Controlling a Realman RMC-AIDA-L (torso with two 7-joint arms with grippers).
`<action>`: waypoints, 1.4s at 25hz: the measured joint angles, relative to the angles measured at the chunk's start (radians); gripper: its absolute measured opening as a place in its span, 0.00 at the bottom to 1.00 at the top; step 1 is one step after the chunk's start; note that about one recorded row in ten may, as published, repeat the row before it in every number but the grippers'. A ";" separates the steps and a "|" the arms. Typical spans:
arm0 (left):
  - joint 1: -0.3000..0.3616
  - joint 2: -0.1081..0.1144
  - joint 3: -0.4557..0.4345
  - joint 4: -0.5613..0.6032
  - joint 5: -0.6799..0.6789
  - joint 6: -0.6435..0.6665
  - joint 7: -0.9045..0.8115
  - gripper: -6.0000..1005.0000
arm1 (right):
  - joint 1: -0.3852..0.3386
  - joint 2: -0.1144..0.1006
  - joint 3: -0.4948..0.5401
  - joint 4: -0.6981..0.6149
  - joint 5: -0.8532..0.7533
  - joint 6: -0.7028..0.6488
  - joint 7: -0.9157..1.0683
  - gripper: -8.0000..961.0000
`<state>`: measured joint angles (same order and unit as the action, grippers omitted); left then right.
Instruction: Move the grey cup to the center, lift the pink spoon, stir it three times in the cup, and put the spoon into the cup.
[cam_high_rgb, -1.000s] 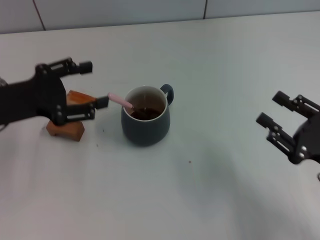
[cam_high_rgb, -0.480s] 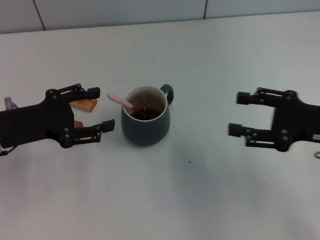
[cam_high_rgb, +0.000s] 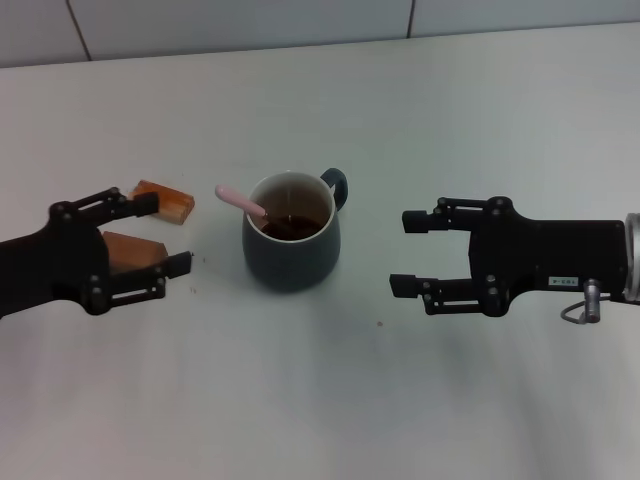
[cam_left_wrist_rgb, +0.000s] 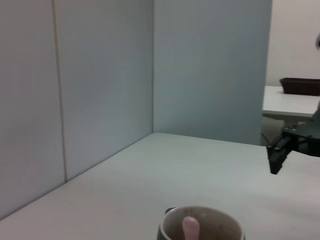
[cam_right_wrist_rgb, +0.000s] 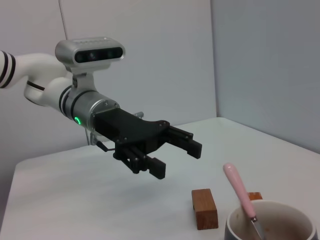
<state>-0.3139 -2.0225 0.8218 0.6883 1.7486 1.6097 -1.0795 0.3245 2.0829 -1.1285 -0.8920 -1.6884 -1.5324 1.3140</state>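
Observation:
The grey cup (cam_high_rgb: 291, 242) stands near the middle of the table with dark liquid inside, its handle toward the back right. The pink spoon (cam_high_rgb: 240, 199) rests in it, pink handle leaning out over the left rim; it also shows in the right wrist view as the pink spoon (cam_right_wrist_rgb: 241, 194) in the cup (cam_right_wrist_rgb: 272, 222) and in the left wrist view (cam_left_wrist_rgb: 191, 228). My left gripper (cam_high_rgb: 163, 234) hangs open left of the cup, holding nothing. My right gripper (cam_high_rgb: 406, 252) hangs open right of the cup, holding nothing.
Two brown wooden blocks lie left of the cup: one block (cam_high_rgb: 165, 202) behind the left fingers and another (cam_high_rgb: 130, 251) partly under the left gripper. The white table (cam_high_rgb: 330, 400) meets a tiled wall at the back.
The left gripper has drawn back to the left, away from the cup. The right gripper has swung in toward the cup from the right. Spoon and cup have not moved.

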 joint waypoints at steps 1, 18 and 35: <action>0.003 0.000 -0.008 0.000 0.002 0.000 0.000 0.81 | 0.001 0.000 -0.001 0.000 0.000 0.001 0.000 0.79; 0.045 -0.004 -0.027 0.000 0.004 0.004 -0.010 0.81 | -0.004 0.003 -0.002 0.008 0.003 0.012 -0.027 0.79; 0.050 -0.002 -0.024 -0.001 0.018 0.020 -0.034 0.81 | -0.007 0.004 -0.019 0.026 0.007 0.012 -0.061 0.79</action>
<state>-0.2641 -2.0247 0.7981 0.6872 1.7663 1.6299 -1.1132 0.3173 2.0873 -1.1475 -0.8663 -1.6811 -1.5200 1.2529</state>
